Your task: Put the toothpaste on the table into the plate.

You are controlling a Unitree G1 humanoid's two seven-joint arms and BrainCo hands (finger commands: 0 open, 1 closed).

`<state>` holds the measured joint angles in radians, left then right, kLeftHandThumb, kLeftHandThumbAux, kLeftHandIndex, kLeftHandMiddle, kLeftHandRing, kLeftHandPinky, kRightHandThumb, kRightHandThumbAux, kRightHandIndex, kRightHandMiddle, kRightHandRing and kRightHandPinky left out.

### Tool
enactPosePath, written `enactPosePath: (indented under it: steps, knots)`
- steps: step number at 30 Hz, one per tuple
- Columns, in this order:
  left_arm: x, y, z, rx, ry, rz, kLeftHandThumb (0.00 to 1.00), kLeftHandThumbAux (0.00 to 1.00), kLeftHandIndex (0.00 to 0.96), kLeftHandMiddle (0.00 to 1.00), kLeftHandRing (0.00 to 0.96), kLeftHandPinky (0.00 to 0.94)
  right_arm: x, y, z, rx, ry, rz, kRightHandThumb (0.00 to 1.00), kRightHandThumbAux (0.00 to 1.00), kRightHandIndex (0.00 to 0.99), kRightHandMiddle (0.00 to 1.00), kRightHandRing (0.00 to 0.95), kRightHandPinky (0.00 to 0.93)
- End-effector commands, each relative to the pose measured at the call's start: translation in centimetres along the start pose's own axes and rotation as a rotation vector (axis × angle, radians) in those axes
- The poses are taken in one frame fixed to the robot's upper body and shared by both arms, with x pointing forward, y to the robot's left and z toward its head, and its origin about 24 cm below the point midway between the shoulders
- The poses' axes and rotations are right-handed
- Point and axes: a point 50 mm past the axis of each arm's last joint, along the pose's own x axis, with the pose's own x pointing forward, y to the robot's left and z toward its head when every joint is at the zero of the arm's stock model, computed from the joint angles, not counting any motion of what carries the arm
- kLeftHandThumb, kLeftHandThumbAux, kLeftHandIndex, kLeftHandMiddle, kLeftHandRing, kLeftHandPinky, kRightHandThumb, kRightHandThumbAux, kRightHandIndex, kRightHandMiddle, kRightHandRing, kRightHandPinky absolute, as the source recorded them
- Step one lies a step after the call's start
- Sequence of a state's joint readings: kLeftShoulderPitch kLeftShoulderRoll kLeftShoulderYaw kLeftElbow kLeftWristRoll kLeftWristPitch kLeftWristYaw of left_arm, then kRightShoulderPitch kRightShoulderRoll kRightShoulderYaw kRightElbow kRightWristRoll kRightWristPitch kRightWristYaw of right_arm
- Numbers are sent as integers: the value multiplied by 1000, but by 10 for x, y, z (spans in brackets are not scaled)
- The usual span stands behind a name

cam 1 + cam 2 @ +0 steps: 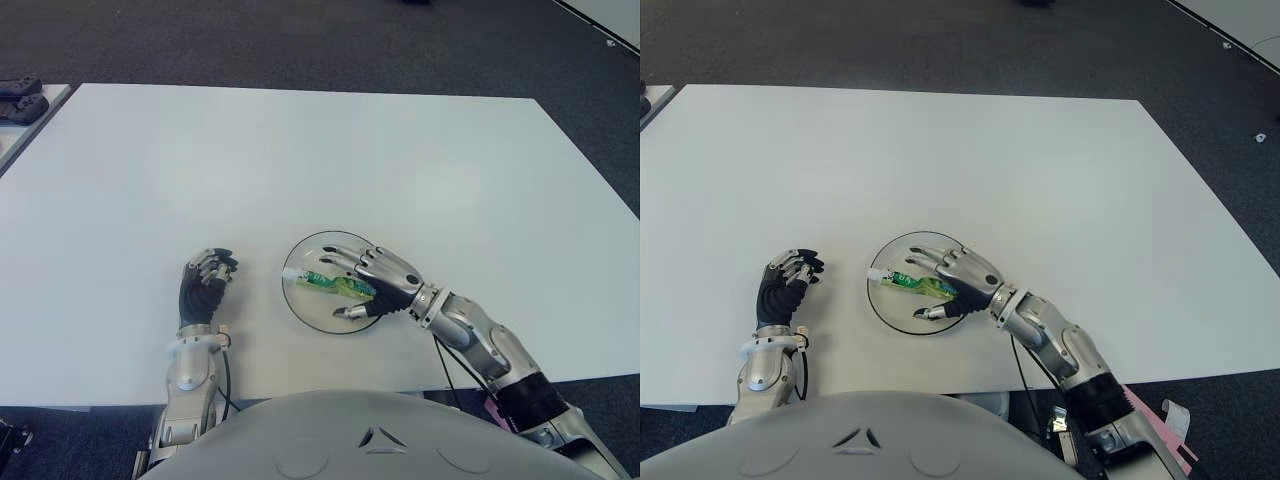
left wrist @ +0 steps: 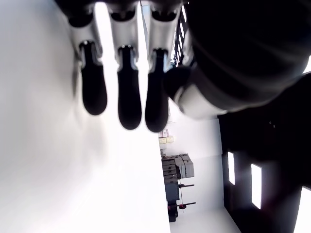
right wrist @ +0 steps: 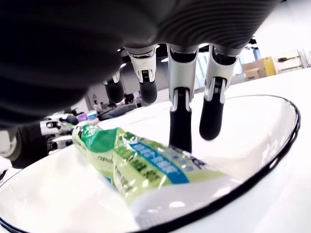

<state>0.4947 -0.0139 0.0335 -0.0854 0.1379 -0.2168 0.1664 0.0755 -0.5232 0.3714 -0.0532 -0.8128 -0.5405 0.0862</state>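
I've got the right hand (image 1: pixel 372 282) hovering over the plate (image 1: pixel 300 304) with fingers spread and gripping nothing, since the toothpaste (image 3: pixel 146 170) lies inside it, while the left hand (image 1: pixel 205 284) shows left of the plate, fingers relaxed, empty.

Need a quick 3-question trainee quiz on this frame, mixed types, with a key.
1. True or false: the toothpaste tube lies inside the plate.
2. Which robot hand is over the plate? A) left robot hand B) right robot hand
3. Fill in: the right robot hand's fingers are ____ above the tube, not closed on it.

Key: 1 true; 2 B; 3 spread. The left robot hand shows left of the plate, holding nothing.
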Motion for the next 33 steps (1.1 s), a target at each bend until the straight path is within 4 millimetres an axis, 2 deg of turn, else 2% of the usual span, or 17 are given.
enactPosePath:
  steps: [1, 5, 13, 18, 27, 30, 33]
  knots:
    - [0, 1, -3, 5, 11, 7, 708, 718, 432, 508, 512, 515, -5, -10, -3, 66, 29, -33, 130, 282, 0, 0, 0, 0]
    - [0, 1, -3, 4, 9, 7, 708, 718, 432, 509, 513, 516, -7, -14, -3, 115, 31, -57, 65, 301, 0, 0, 0, 0]
    - [1, 1, -4, 3, 6, 9, 708, 718, 432, 509, 513, 514, -10, -19, -6, 359, 11, -262, 4, 360, 0, 0, 0, 0]
    - [2, 1, -4, 2, 7, 11, 708, 718, 431, 507, 510, 514, -9, -21, -7, 461, -12, -384, 0, 393, 0, 0, 0, 0]
    - [4, 2, -5, 9, 6, 12, 708, 718, 431, 506, 511, 512, -14, -24, -15, 648, 59, -602, 0, 449, 0, 0, 0, 10]
    - [4, 3, -5, 11, 7, 12, 708, 718, 431, 507, 511, 512, -15, -27, -20, 695, 98, -726, 0, 497, 0, 0, 0, 42]
    - [5, 3, -5, 9, 7, 11, 708, 718, 431, 508, 513, 519, -15, -26, -25, 769, 135, -832, 56, 583, 40, 43, 21, 102]
